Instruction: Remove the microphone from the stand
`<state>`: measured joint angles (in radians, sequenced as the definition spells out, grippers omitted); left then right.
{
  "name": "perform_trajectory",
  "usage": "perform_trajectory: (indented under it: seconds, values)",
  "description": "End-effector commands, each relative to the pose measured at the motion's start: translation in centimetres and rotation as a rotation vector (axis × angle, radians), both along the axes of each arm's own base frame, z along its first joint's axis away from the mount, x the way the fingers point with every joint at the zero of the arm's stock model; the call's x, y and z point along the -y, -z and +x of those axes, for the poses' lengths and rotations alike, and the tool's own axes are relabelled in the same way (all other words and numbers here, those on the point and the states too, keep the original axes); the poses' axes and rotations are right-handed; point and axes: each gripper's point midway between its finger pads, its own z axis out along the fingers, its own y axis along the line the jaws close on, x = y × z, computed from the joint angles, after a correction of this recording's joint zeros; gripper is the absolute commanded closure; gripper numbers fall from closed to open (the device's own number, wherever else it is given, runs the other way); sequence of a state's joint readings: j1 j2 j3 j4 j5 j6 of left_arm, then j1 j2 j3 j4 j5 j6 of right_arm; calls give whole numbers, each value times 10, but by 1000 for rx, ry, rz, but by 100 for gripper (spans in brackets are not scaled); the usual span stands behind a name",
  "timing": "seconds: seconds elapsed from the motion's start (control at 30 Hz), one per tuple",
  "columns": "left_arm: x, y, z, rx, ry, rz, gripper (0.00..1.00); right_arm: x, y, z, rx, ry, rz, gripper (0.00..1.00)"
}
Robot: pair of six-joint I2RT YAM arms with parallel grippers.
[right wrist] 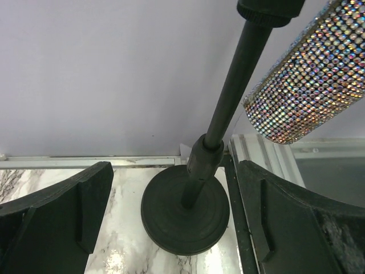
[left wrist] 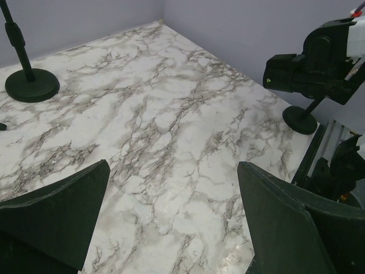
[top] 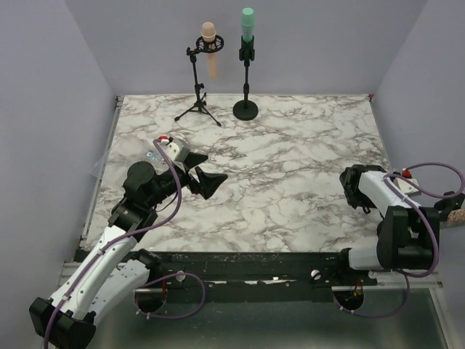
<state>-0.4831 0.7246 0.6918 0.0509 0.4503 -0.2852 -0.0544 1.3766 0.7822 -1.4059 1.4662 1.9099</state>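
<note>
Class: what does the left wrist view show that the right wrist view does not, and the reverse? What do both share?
Left wrist only: a far stand's round base and the right arm. Right wrist only: the sequinned microphone. Both: the marble table, the right-edge stand and a purple wall.

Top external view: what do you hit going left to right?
Left arm → pink microphone on its tripod stand → green microphone on its round-base stand → right arm.
</note>
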Motion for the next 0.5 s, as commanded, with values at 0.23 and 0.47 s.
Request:
perform_trajectory:
  seconds: [0.23,0.47]
  values:
    - [6,-9,-8,30,41,-5,1,12,-12,12,-50,-18,-104,0]
    - [7,-10,-9,36,46,-2,1,22,-12,6,-83,18,-126,0]
